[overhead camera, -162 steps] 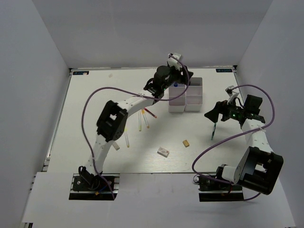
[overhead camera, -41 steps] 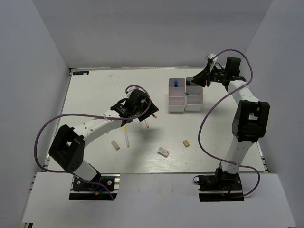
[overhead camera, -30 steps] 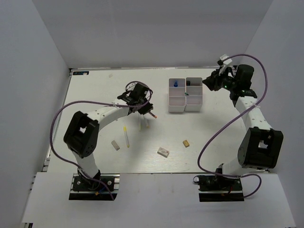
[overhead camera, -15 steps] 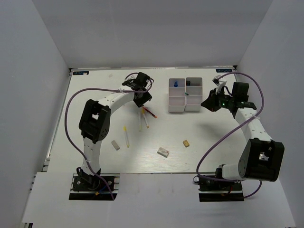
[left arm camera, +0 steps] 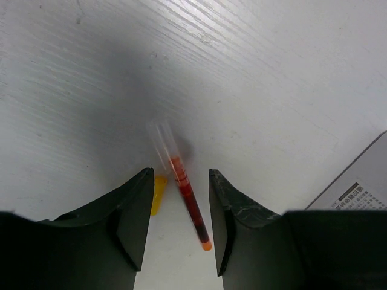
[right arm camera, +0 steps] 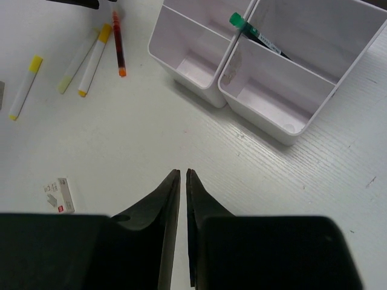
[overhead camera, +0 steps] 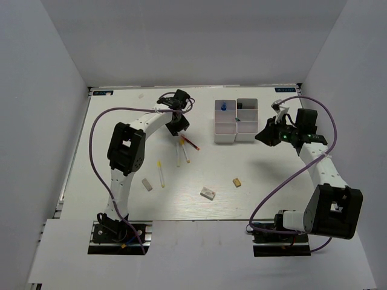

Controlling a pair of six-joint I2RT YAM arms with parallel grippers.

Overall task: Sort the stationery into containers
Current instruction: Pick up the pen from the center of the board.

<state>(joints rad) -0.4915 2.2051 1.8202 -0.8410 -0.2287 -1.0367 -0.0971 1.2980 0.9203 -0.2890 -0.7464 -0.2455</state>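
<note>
two white bins (overhead camera: 224,138), four loose pens (overhead camera: 161,173), three erasers (overhead camera: 208,193), left fingers (left arm camera: 136,205) apart over red pen (left arm camera: 186,196), right fingers (right arm camera: 169,193) closed, empty

The bench (overhead camera: 109,181) was a white board with a faint wood grain, filling the middle of the top view. Plain pale grey walls closed it in: a back wall (overhead camera: 193,42) across the top of the frame, a left wall (overhead camera: 36,121) and a right wall (overhead camera: 357,72) slanting down the sides. A small dark label (overhead camera: 104,92) sat at the bench's upper left corner and a second label (overhead camera: 285,90) at its upper right. A white ledge (overhead camera: 199,251) ran along the bottom. The light was even and the shadows soft.
</note>
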